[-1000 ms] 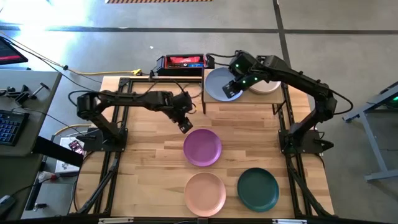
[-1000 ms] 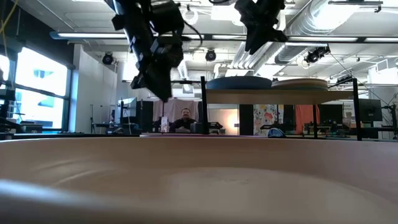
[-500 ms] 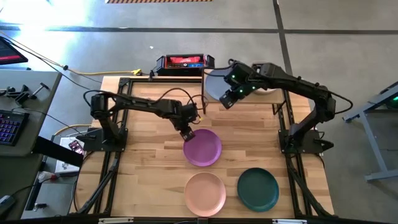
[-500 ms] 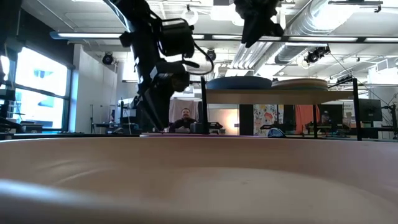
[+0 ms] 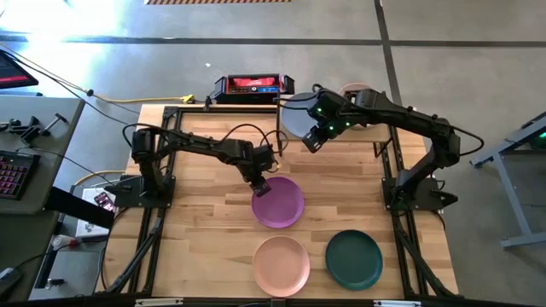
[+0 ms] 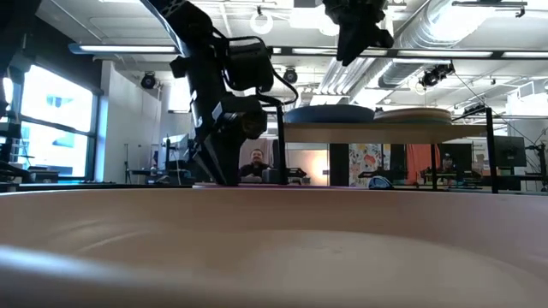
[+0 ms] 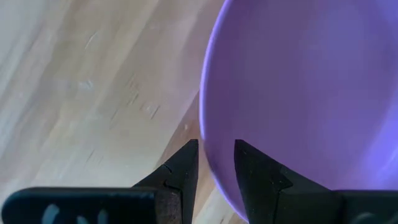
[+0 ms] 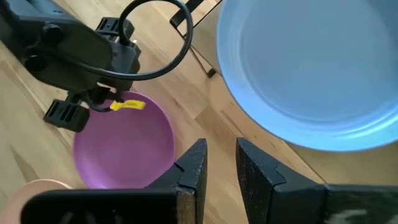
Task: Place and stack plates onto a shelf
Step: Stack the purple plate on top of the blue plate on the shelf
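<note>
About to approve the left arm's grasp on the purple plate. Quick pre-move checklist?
1. Left tool at the purple plate's rim: ok.
2. Rim sits in the gap between its open fingers: ok.
3. Purple plate flat on the table, apart from the peach plate and teal plate: ok.
4. Right tool away from the grasp, by the shelf: ok.
5. Blue plate seated on the shelf: ok.
6. Free shelf space: cannot tell.

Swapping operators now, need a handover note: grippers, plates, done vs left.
Left gripper: fingers open, straddling the purple plate's rim on the table; not gripped yet.
Right gripper: open, empty, above the shelf's front edge.
Done: blue plate and a pale plate beside it on the shelf.
Left: purple, peach plate and dark teal plate on the table.
</note>
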Controlling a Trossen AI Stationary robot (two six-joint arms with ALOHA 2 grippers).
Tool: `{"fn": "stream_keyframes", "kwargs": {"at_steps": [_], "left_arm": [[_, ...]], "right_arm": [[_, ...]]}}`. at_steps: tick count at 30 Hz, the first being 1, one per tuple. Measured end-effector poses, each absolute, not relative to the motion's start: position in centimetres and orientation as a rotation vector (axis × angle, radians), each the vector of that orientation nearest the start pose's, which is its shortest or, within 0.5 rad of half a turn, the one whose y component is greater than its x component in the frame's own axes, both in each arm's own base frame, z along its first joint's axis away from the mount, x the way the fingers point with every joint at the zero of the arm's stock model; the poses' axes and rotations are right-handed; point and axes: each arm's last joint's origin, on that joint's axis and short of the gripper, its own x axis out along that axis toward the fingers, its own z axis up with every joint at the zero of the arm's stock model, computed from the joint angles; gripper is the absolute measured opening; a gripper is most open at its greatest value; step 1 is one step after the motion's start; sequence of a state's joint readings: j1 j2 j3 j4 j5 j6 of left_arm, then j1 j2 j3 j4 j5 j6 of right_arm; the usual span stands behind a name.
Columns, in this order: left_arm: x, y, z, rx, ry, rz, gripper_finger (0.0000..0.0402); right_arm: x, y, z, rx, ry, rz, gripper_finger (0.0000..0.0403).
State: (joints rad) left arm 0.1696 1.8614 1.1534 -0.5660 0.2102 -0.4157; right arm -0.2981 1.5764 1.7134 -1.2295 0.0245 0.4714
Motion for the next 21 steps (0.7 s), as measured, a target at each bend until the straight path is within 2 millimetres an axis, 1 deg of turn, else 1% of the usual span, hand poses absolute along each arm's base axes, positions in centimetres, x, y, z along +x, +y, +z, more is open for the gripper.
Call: {"fn": "stream_keyframes", "kwargs": {"at_steps": [11,18,21], "left_arm": [[34.7,5.3,14.9,-0.611,1.241,0.208,0.0092],[35.0,5.2,13.3,-0.636,1.283,0.188,0.0092],[35.1,5.1,13.1,-0.629,1.291,0.18,0.0088]], "right_arm": [[28.7,-8.9,37.4,0.569,1.005,-0.544,0.0063],[28.7,-8.9,37.4,0.57,1.006,-0.543,0.0063],[28.7,-8.9,37.4,0.57,1.006,-0.544,0.0063]]}}
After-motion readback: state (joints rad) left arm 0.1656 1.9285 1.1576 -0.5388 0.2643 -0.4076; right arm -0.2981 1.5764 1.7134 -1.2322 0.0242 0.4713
